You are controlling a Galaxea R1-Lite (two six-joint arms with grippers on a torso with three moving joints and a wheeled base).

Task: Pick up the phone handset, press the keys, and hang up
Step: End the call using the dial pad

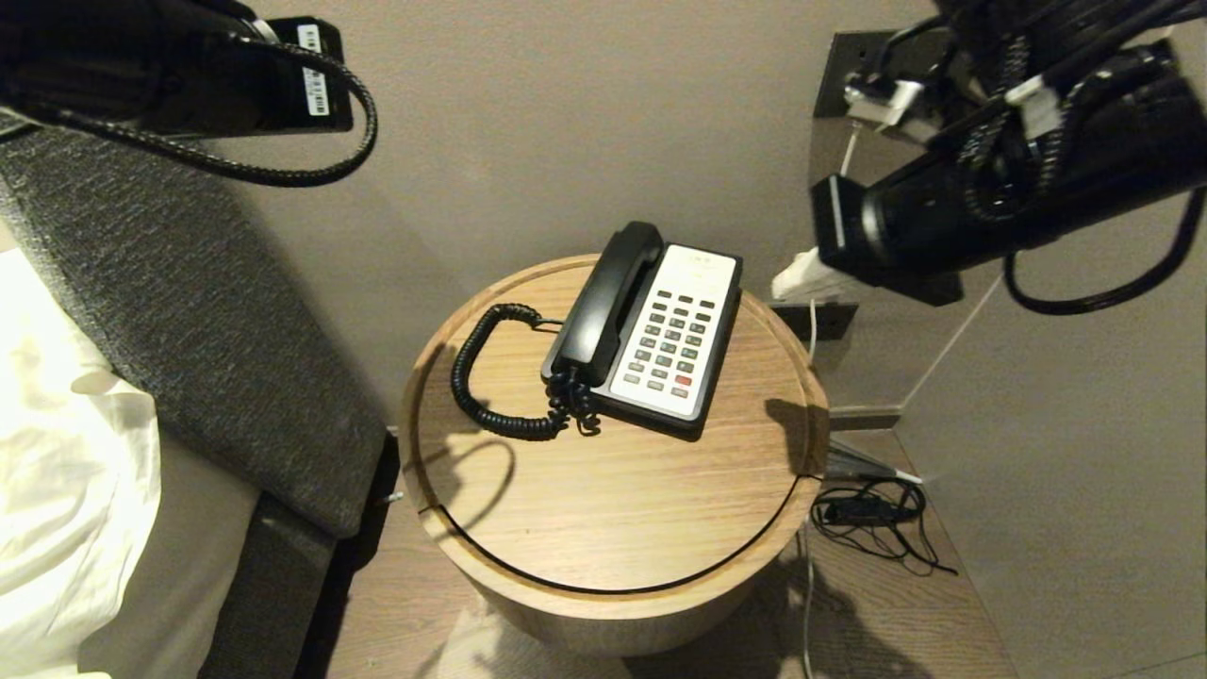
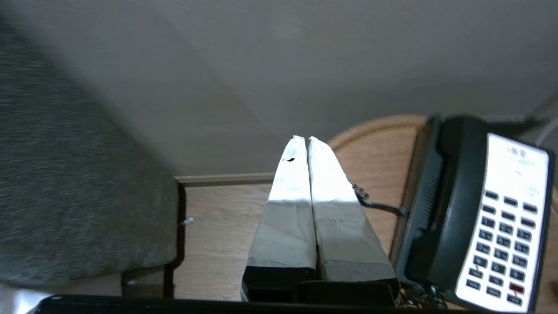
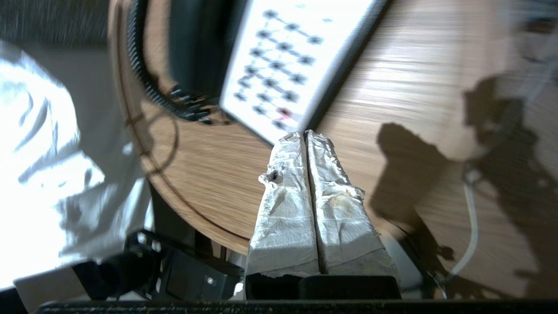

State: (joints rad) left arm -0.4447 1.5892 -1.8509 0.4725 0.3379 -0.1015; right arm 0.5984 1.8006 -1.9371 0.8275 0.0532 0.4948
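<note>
A black handset (image 1: 608,297) rests in its cradle on the left side of a desk phone with a white keypad (image 1: 674,330). A coiled black cord (image 1: 490,377) loops off to its left. The phone stands on a round wooden side table (image 1: 613,500). My left gripper (image 2: 304,138) is shut and empty, held high to the left of the table; the handset (image 2: 440,205) and keypad (image 2: 510,222) show beside it. My right gripper (image 3: 304,133) is shut and empty, held high to the right of the phone, its tips pointing toward the phone.
A grey upholstered headboard (image 1: 189,321) and white bedding (image 1: 66,453) lie to the left. A wall panel with a socket (image 1: 830,321) and loose black cables (image 1: 868,514) on the floor are to the right. The beige wall is behind the table.
</note>
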